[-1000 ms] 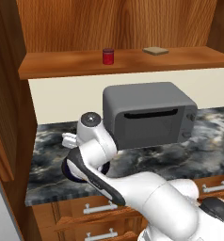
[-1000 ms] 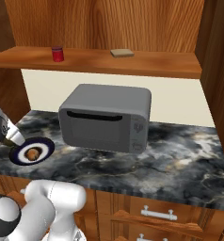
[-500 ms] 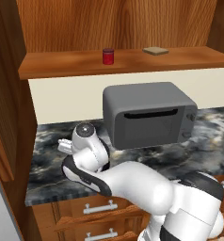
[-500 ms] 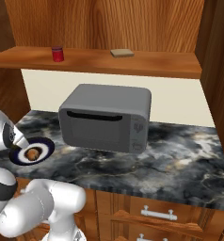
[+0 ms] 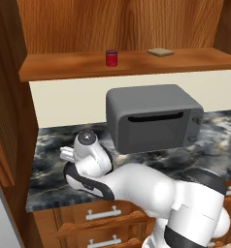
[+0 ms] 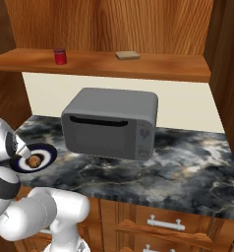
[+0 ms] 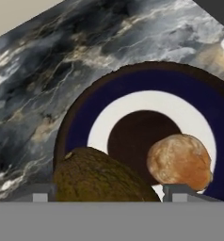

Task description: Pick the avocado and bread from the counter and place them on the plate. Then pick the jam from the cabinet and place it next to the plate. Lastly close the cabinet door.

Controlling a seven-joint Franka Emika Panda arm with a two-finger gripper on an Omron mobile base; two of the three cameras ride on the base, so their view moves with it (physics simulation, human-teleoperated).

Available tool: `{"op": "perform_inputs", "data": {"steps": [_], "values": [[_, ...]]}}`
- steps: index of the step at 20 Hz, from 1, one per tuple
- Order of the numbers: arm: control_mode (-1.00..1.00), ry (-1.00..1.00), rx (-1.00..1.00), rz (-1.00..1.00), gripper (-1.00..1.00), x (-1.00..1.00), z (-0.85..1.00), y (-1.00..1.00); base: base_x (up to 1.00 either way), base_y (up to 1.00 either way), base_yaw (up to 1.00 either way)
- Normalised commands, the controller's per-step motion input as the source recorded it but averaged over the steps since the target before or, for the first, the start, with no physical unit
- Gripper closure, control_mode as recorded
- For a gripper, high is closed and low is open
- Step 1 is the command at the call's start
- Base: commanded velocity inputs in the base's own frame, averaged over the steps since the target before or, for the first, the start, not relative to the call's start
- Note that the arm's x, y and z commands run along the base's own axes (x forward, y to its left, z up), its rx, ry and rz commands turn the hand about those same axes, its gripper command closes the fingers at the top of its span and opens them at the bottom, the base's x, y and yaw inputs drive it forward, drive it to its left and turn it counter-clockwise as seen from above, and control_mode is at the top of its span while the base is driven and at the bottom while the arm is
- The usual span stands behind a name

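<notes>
The plate (image 7: 81,127), navy-rimmed with a white ring and a dark centre, lies on the dark marble counter (image 7: 48,70). The bread (image 7: 180,162), a round brown roll, rests on the plate's right side. My gripper (image 7: 109,194) hangs just above the plate's near rim, shut on the dark olive avocado (image 7: 100,176), which fills the gap between both fingers. From the right base view the plate (image 6: 47,150) with the bread (image 6: 34,160) sits at the counter's left end. The red jam (image 5: 111,57) stands on the open cabinet's shelf (image 5: 64,68).
A grey toaster oven (image 5: 154,116) stands on the counter right of the plate. A flat tan slab (image 5: 160,52) lies on the shelf, right of the jam. The open cabinet door (image 5: 6,121) stands at the far left. Wooden drawers (image 6: 163,221) run below the counter.
The hand has sunk a little toward the plate and the arm's elbow has swung forward. Plate, bread and jam have stayed put.
</notes>
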Motion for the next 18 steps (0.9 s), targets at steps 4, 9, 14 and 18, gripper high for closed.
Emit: {"op": "perform_inputs", "data": {"steps": [4, 9, 14, 18], "values": [[-1.0, 0.0, 0.0, 0.0, -1.0, 0.04, 0.01, 0.0, 0.0, 0.0, 0.0], [-1.0, 0.02, 0.01, -0.06, -1.0, 0.17, 0.49, 0.01, 0.0, 0.0, 0.0], [-1.0, 0.0, 0.0, 0.0, -1.0, 0.0, 0.67, 0.0, 0.0, 0.0, 0.0], [-1.0, -0.12, 0.0, 0.0, -1.0, -0.41, 0.86, 0.0, 0.0, 0.0, 0.0]]}}
